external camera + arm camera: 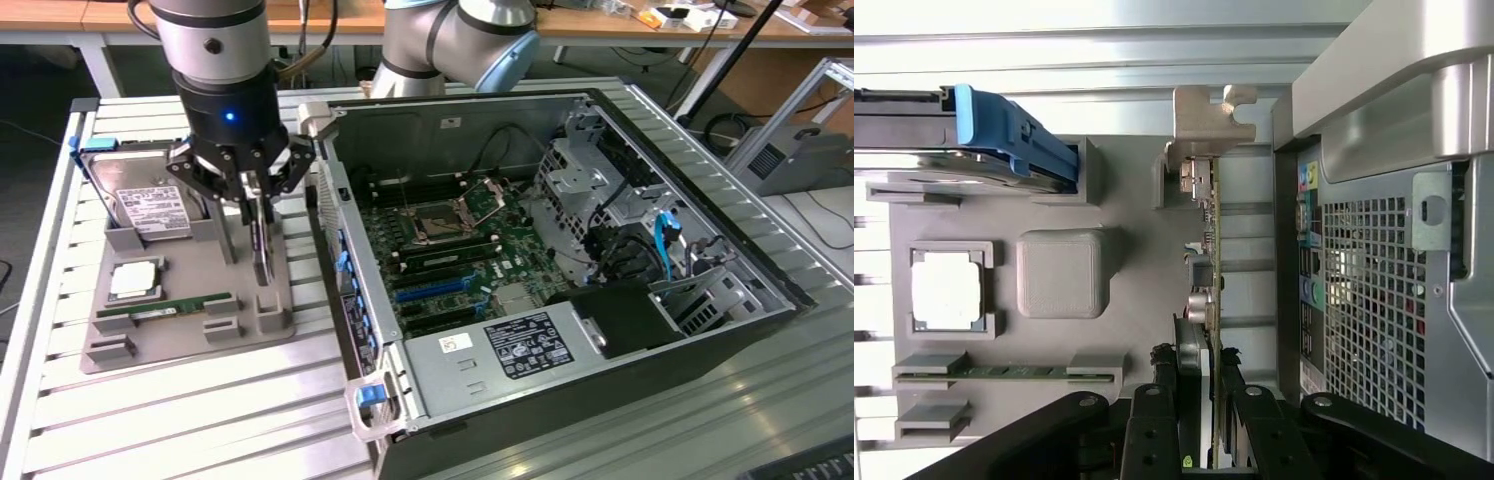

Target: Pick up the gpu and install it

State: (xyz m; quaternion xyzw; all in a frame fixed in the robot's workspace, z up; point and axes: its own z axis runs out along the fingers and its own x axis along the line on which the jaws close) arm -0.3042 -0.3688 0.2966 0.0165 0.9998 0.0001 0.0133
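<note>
Though clenched on the gpu (1209,250) with pincer (1199,385) fingers either side, and lifted from tray (1144,300) beneath; installation left.

Gpu (1213,240) on edge above grey tray (1134,300), gripper (1199,365) clamped on it; hard drive (914,130), processor chip (949,290), memory stick (1004,372); computer case (1374,300) beside.
</note>
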